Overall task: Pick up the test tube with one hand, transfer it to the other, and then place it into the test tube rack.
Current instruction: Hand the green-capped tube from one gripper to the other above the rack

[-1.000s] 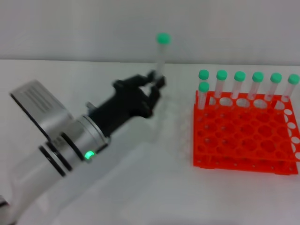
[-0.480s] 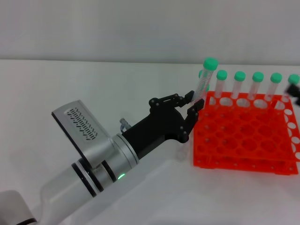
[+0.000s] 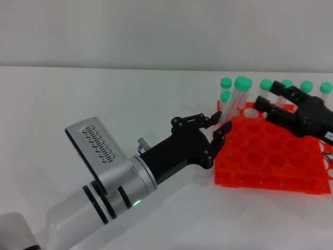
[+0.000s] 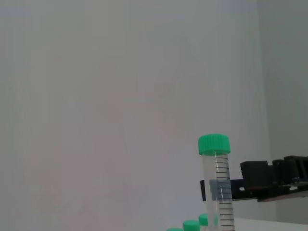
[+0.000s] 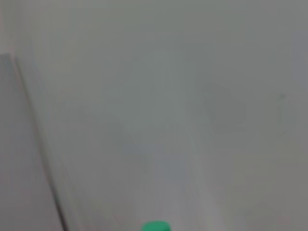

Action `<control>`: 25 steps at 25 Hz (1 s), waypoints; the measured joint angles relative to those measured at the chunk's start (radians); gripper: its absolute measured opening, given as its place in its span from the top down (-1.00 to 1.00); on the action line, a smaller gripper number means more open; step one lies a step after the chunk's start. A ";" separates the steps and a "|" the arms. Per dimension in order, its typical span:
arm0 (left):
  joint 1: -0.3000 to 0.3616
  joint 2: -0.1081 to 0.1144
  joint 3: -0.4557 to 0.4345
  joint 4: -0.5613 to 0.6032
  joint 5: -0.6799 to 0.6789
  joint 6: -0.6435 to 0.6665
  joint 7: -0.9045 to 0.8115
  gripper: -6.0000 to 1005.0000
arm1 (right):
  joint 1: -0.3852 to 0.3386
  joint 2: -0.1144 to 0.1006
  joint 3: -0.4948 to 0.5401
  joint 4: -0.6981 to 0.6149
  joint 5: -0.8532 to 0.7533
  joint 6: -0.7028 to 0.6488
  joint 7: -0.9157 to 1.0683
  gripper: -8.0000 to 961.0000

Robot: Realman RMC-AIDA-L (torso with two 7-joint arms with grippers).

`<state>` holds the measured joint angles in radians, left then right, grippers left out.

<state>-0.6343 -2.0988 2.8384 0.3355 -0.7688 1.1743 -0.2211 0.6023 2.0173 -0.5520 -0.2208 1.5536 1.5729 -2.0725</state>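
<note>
Head view: your left gripper (image 3: 217, 126) pinches one tube (image 3: 232, 102) at the rack's (image 3: 270, 156) near-left corner; six more capped tubes (image 3: 226, 83) stand behind. Right gripper (image 3: 274, 104) hovers over the rack, jaws spread. Left wrist view: tube upright. Right wrist view: one green cap (image 5: 155, 226).

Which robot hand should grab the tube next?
The right gripper. The left gripper already holds the tube by its lower end, and the right one is open beside it, above the rack.
</note>
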 joint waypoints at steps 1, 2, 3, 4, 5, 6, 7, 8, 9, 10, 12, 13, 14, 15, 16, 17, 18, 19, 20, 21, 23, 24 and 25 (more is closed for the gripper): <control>0.000 0.000 0.001 -0.001 0.001 0.000 0.000 0.61 | 0.005 0.001 -0.003 0.005 0.000 0.001 0.000 -0.75; 0.001 0.001 0.001 -0.001 0.002 -0.001 0.000 0.61 | 0.010 0.002 -0.010 0.009 -0.001 0.003 0.000 -0.75; 0.002 0.001 0.001 -0.001 0.003 -0.001 0.000 0.61 | 0.014 0.002 -0.018 0.012 -0.001 0.006 0.000 -0.75; 0.003 0.001 0.001 -0.002 0.005 -0.001 0.000 0.61 | 0.016 0.003 -0.027 0.012 -0.001 0.012 0.000 -0.75; 0.003 0.001 0.001 -0.002 0.005 -0.001 0.001 0.61 | 0.017 0.004 -0.035 0.012 0.000 0.019 0.000 -0.75; 0.003 0.001 0.001 -0.002 0.005 -0.001 0.001 0.60 | 0.018 0.005 -0.041 0.013 0.001 0.028 0.000 -0.75; 0.003 0.001 0.001 -0.002 0.005 -0.001 0.001 0.60 | 0.019 0.006 -0.043 0.014 0.002 0.036 0.000 -0.75; 0.004 0.001 0.002 -0.002 0.005 -0.001 0.001 0.60 | 0.019 0.006 -0.043 0.017 0.002 0.042 0.000 -0.75; 0.004 0.001 0.002 -0.002 0.006 -0.001 0.001 0.60 | 0.019 0.007 -0.044 0.023 0.002 0.047 -0.003 -0.75; 0.004 0.001 0.002 -0.002 0.006 -0.001 0.001 0.60 | 0.022 0.008 -0.044 0.031 0.002 0.050 -0.011 -0.75; 0.004 0.001 0.002 -0.001 0.006 -0.001 0.001 0.60 | 0.027 0.008 -0.044 0.050 0.003 0.054 -0.031 -0.75; 0.004 0.001 0.002 0.000 0.006 -0.001 0.001 0.60 | 0.032 0.009 -0.042 0.069 0.003 0.056 -0.059 -0.75; 0.004 0.000 0.002 0.001 0.006 -0.001 0.001 0.60 | 0.033 0.009 -0.042 0.072 0.003 0.056 -0.066 -0.75; 0.004 0.000 0.003 0.003 0.006 -0.001 0.001 0.60 | 0.038 0.010 -0.038 0.093 0.004 0.055 -0.101 -0.75; 0.004 0.000 0.003 0.005 0.007 -0.001 0.001 0.60 | 0.042 0.011 -0.035 0.109 0.004 0.055 -0.125 -0.75; 0.004 -0.001 0.003 0.008 0.007 -0.001 0.002 0.60 | 0.048 0.011 -0.033 0.125 0.005 0.053 -0.147 -0.75; 0.004 -0.001 0.003 0.009 0.007 -0.001 0.002 0.60 | 0.053 0.011 -0.032 0.139 0.006 0.049 -0.165 -0.73; 0.004 -0.002 0.003 0.009 0.008 -0.001 0.002 0.60 | 0.058 0.011 -0.032 0.149 0.007 0.046 -0.178 -0.72; 0.004 -0.002 0.003 0.010 0.008 -0.001 0.002 0.60 | 0.063 0.011 -0.032 0.153 0.007 0.045 -0.182 -0.70; 0.004 -0.002 0.003 0.010 0.009 -0.001 0.002 0.60 | 0.067 0.011 -0.033 0.155 0.007 0.044 -0.185 -0.68; 0.004 -0.003 0.003 0.010 0.010 -0.001 0.002 0.60 | 0.071 0.011 -0.034 0.155 0.007 0.042 -0.185 -0.64; 0.004 -0.003 0.003 0.010 0.010 -0.001 0.002 0.60 | 0.071 0.011 -0.034 0.155 0.007 0.042 -0.185 -0.62; 0.004 -0.003 0.003 0.010 0.011 -0.001 0.002 0.60 | 0.071 0.011 -0.033 0.155 0.007 0.042 -0.185 -0.60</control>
<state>-0.6304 -2.1016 2.8410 0.3451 -0.7580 1.1734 -0.2193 0.6738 2.0279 -0.5846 -0.0654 1.5609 1.6152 -2.2573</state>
